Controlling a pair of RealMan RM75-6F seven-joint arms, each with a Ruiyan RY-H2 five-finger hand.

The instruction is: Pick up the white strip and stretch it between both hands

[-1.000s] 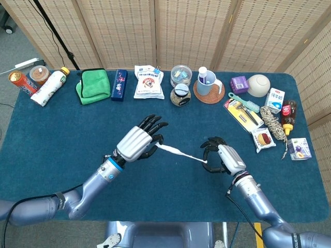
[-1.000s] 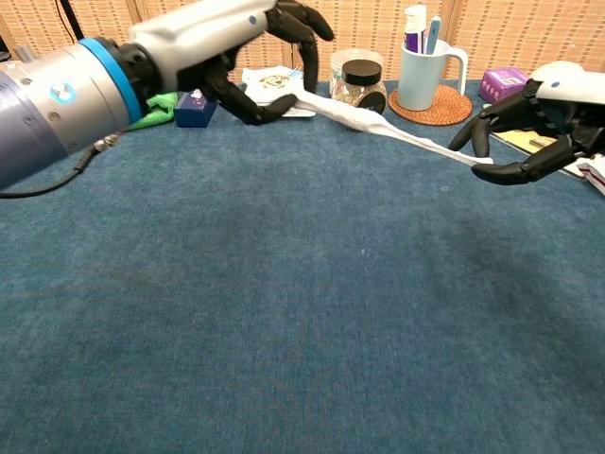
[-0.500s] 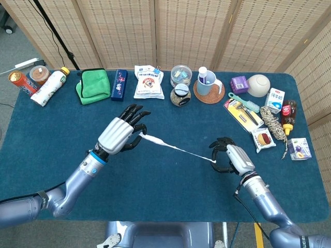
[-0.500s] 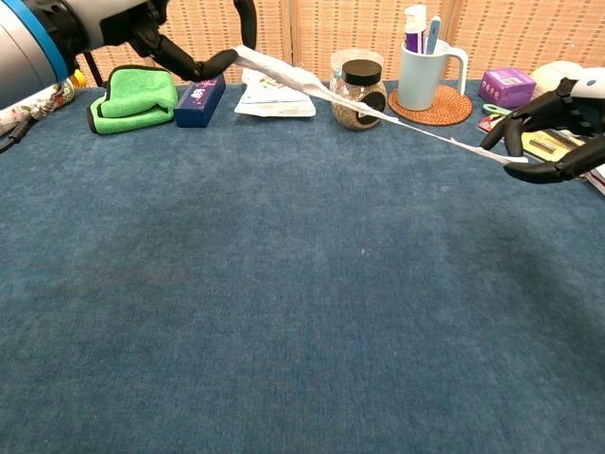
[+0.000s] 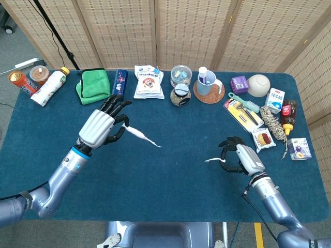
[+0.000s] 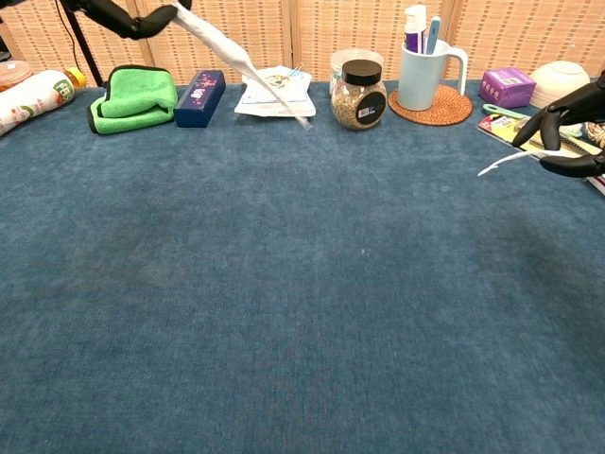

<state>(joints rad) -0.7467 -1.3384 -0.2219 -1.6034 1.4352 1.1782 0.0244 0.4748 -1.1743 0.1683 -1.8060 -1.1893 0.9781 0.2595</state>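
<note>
The white strip [image 5: 143,136] hangs in two pieces above the worktop [image 5: 170,170] middle: the left robot hand [image 5: 101,127] pinches the longer, the right robot hand [image 5: 242,159] a short tail [image 5: 214,160]. Stretching likely needs slower, gentler pulling.

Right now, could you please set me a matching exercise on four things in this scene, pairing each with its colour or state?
Things
1. left hand
2. right hand
3. green cloth
4. blue mug

States
A. folded, at the table's far edge
B. pinches the short torn end of the white strip
C. stands on a round coaster
D. holds the longer piece of the strip, which hangs free

Pairs: 1-D, 2-B, 3-A, 4-C
</note>
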